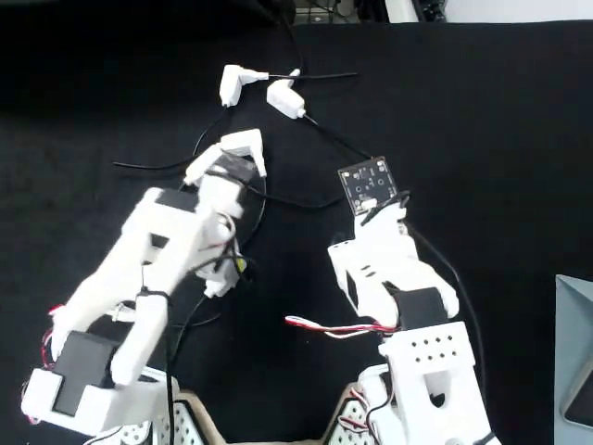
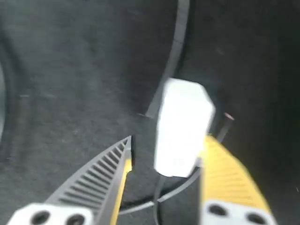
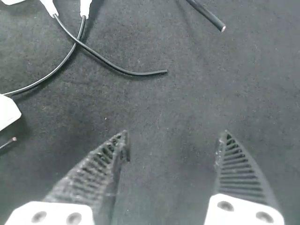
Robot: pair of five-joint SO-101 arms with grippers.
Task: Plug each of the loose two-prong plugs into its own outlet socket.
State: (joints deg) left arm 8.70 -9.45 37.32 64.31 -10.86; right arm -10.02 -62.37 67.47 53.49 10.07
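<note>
nearest the lens in the left wrist view, the left pincer (image 2: 168,140) is seen released. its grey ribbed finger (image 2: 110,164) is held apart from a white plug (image 2: 183,126), while the yellow finger (image 2: 227,178) is seen against the plug's other side. the plug is thus bracketed by the fingers, not gripped, and it is set on the black worktop (image 2: 70,70). beyond it, a black cable (image 2: 177,42) is seen running away over the cloth.

in the right wrist view, the right pincer (image 3: 176,138) is likewise released, with its two dark ribbed fingers spread wide over the cloth. past the fingertips, a loose-ended cable (image 3: 140,72) is laid in a curve and is crossed by another farther off. the corner of a white body (image 3: 7,112) is cut by the frame edge; what it is cannot be told.

from above, the left arm (image 1: 139,287) and the right arm (image 1: 408,297) are seen side by side, and a small circuit board (image 1: 368,184) is carried face-up at the right wrist. farthest off, a white connector (image 1: 235,83) and a second white connector (image 1: 287,100) are laid near each other but apart, each on a black lead. whether they are plugs or sockets cannot be told.
</note>
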